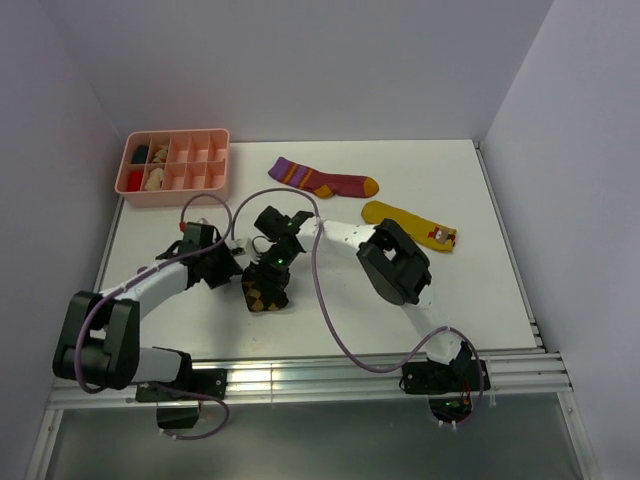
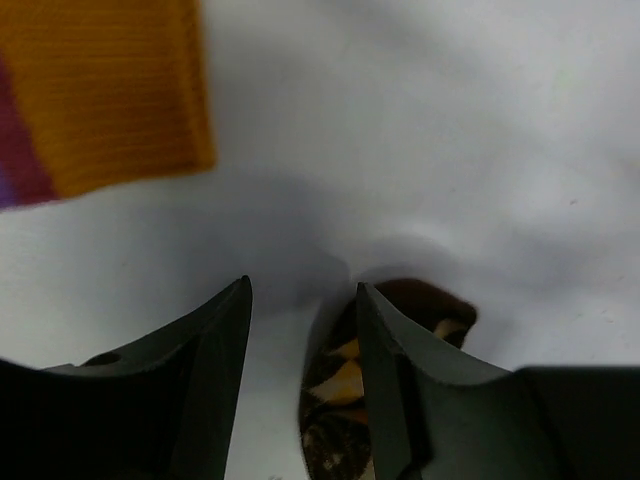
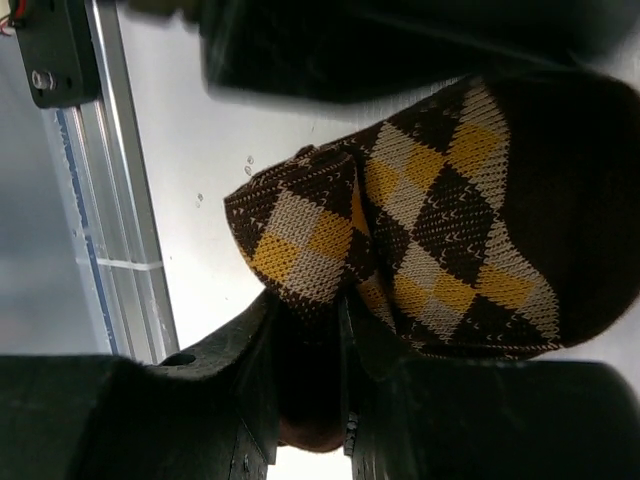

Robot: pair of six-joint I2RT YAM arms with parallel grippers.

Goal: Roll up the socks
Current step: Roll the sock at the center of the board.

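Room is small on the left: the pink tray (image 1: 176, 197) stands at the far left corner of the table (image 1: 480, 300), close to the left wall (image 1: 55, 150). In front of it the left arm (image 1: 150, 282) lies low, its elbow folded back near the rail (image 1: 290, 375) at the near edge and its forearm stretched to the right. The left gripper (image 2: 302, 288) is about half open and grips nothing. In the left wrist view the diamond-check sock (image 1: 266, 294) lies partly in the gap, against one finger. An orange and maroon piece of fabric (image 2: 110, 90) shows at the far corner of that view; I cannot tell which sock it is.

The diamond-check sock is bunched up left of the middle, not far from the near edge. The right gripper (image 3: 312, 330) points down onto it, fingers nearly closed and pinching a fold of its edge. The right arm (image 1: 395, 262) stretches across from its base at the near right, elbow raised, forearm pointing left.

Further back lie the maroon sock (image 1: 325, 180) and, to its right, the mustard sock (image 1: 410, 224), flat and apart from each other. The widest open surface is on the right, between the mustard sock, the right arm and the right edge of the table.
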